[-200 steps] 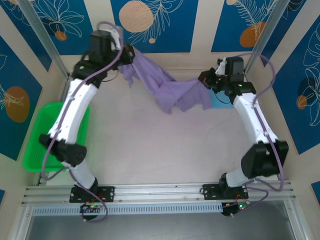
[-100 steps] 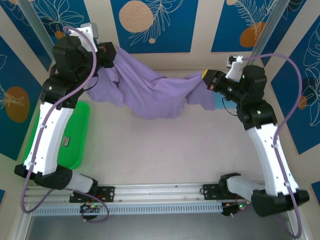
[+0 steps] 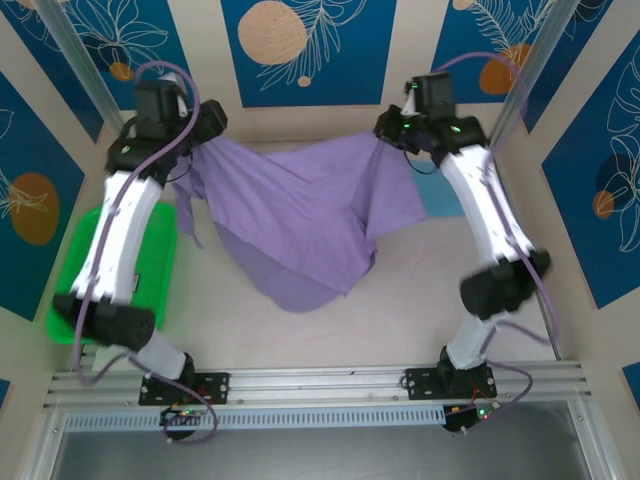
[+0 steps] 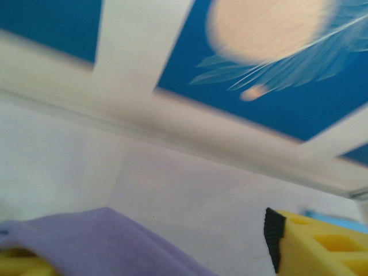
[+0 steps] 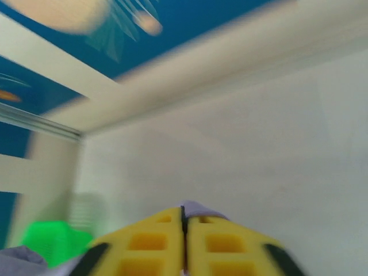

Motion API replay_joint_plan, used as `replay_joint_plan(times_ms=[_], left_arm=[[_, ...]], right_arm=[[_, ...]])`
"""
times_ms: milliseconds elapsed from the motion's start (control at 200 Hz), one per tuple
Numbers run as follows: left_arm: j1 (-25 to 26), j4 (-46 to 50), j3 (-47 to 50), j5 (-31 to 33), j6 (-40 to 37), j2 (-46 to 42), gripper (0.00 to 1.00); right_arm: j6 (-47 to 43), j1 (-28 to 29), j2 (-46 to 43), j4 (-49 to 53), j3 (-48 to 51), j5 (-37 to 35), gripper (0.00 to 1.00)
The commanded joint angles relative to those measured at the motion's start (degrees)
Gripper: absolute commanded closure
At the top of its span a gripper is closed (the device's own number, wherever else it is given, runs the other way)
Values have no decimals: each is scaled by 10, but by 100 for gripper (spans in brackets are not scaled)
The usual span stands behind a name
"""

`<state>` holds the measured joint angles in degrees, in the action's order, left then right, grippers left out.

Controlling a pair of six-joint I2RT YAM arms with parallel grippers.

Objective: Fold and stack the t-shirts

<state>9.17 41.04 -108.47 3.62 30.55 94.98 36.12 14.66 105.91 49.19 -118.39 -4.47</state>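
Pinching lavender t-shirt (image 3: 300, 212), seemingly: right claw (image 5: 184, 211).

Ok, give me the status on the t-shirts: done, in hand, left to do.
Done: the light blue t-shirt lies at the far right, apparently folded. In hand: the purple t-shirt is spread out, unfolded. The right claw pinches one corner, and the left claw stands open with cloth draped over one finger. Left: fold the purple one and stack it with the blue.
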Motion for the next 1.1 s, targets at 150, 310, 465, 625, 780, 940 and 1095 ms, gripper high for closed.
replay_joint_plan(times_ms=[150, 310, 465, 625, 780, 940, 1095], left_arm=[[-28, 86, 117, -42, 20, 82, 0], [-5, 84, 198, -72, -10, 16, 2], [80, 71, 276, -164, 0, 1, 9], [180, 20, 310, -270, 60, 33, 15], [223, 2, 316, -308, 93, 77, 18], [243, 13, 330, -304, 83, 97, 22], [256, 24, 331, -301, 80, 115, 30]], right_arm=[[-1, -12, 77, 144, 27, 16, 29], [18, -17, -51, 48, 254, 65, 27], [58, -20, -113, -39, 460, 92, 32], [92, -22, -107, -93, 541, 110, 37], [97, -32, -74, -122, 550, 110, 40], [95, -33, -32, -136, 532, 110, 46], [98, -31, -1, -152, 522, 121, 54]])
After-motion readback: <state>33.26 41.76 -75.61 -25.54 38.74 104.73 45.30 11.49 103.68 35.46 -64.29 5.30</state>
